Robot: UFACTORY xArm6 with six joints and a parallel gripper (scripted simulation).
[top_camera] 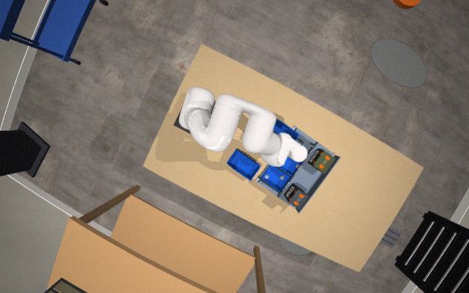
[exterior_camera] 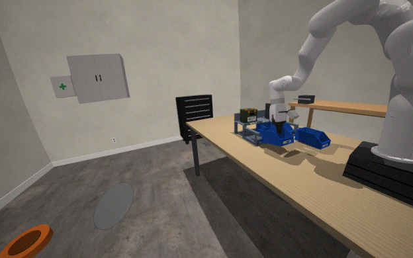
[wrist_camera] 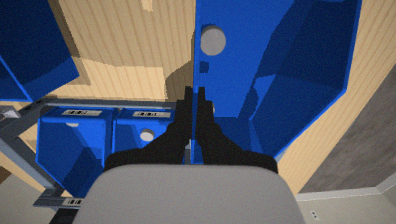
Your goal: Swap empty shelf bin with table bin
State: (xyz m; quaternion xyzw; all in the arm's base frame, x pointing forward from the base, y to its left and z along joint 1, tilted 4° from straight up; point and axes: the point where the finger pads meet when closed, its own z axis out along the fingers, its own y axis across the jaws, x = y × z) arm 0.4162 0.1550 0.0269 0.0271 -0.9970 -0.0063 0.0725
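My gripper is shut on the side wall of a blue bin. The arm hides part of it in the top view. In the wrist view a grey round part lies in this bin. The bin hangs above the table, its shadow below it, beside the front of the grey shelf. Whether it is exactly level I cannot tell. An empty blue bin stands on the table. The vacated place shows at one end of the shelf; the arm partly covers it.
Two blue bins with round parts, one at the shelf's far end and one beside it, sit on the shelf. Two dark boxes stand on the upper board.
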